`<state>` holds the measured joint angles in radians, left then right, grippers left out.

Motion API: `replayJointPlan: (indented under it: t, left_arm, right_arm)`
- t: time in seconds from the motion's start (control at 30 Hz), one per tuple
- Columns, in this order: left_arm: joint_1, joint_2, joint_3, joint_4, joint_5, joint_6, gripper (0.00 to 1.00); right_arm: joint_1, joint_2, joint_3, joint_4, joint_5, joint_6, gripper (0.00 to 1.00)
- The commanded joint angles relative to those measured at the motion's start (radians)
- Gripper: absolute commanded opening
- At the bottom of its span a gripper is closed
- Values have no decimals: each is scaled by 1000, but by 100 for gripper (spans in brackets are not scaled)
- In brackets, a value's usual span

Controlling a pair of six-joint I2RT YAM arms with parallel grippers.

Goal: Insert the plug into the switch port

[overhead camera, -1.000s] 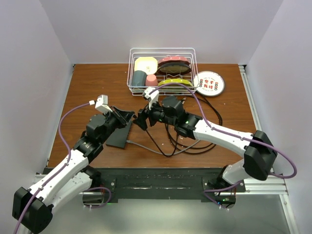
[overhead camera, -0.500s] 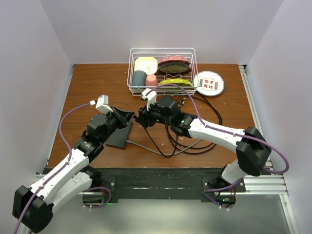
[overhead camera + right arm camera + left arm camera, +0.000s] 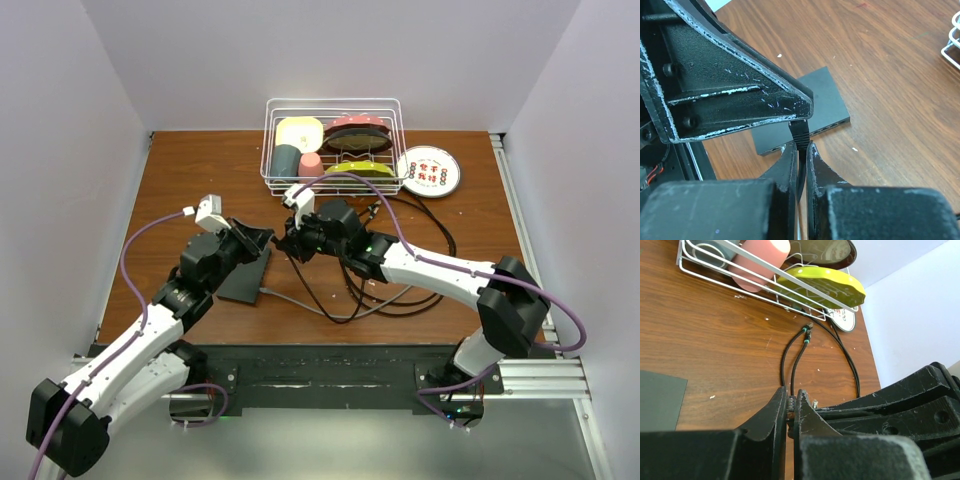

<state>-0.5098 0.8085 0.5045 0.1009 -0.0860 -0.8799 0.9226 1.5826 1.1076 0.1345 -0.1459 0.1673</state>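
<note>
Right arm has eased leftward since a second ago, bringing its gripper nearly tip to tip with the left one.

Left gripper (image 3: 258, 240) has barely shifted; its fingers are pressed almost together, only a slit between them, above the far end of the switch (image 3: 243, 281). The switch is a flat, matte black box lying left of centre on the wooden table (image 3: 180, 180), with a grey cable (image 3: 300, 301) running off to its right. Just beside it, the right gripper (image 3: 291, 243) pinches the black plug (image 3: 800, 131), whose tip sits right against the left gripper's finger, above the switch.
</note>
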Motion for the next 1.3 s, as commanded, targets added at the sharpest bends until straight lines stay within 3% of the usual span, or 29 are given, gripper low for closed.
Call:
replayJointPlan:
  t: [0.0,0.1,0.5,0.9,1.27]
  left_arm:
    - [-4,-6,25,46,15,11,27]
    - [-4,-2,41,16,8,7,99]
    - [39,27,86,-90,-41,50,100]
    - [289,201,69,-162,11,160,100]
    - [482,284,-59,-116,80,174,100]
  right_arm:
    - [-4,1,35,17,40,-6,0]
    - [-4,-4,34,7,48,-15,0]
    - [-4,-21,26,-47,77,-55,0]
    - [-2,42,52,-188,63,-118,0]
    - [33,235,132,-305,35,-158,0]
